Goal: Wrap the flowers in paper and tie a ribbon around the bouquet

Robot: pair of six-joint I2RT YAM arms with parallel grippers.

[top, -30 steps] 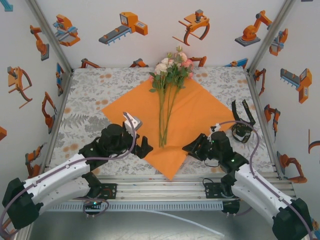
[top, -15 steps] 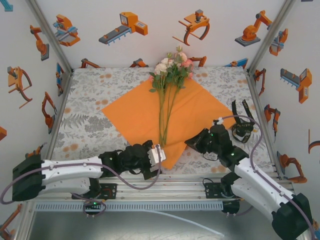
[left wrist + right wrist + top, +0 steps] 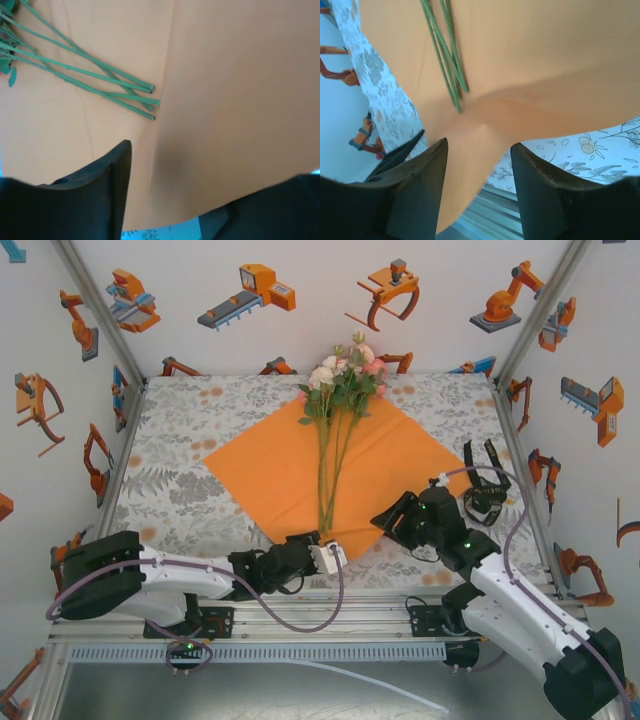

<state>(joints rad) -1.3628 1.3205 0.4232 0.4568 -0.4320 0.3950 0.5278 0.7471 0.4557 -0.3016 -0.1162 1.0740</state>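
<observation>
Left end effector point(image 3: 318, 545) sits low at the near corner of the paper point(image 3: 270, 470). We see its fingers point(image 3: 102, 192) partway apart, astride the sheet's edge and not pinching it. Our right end effector point(image 3: 479, 147) is at the paper's near right edge, its jaws likewise apart, with a raised fold of the orange sheet between them and nothing clamped. The flowers point(image 3: 340, 385) lie along the middle of the paper, blossoms at its far corner and stem ends just beyond the left end effector. The paper lies spread as a diamond on the patterned surface point(image 3: 170, 440). The ribbon point(image 3: 496, 462) rests off the paper, at the right side of the surface.
</observation>
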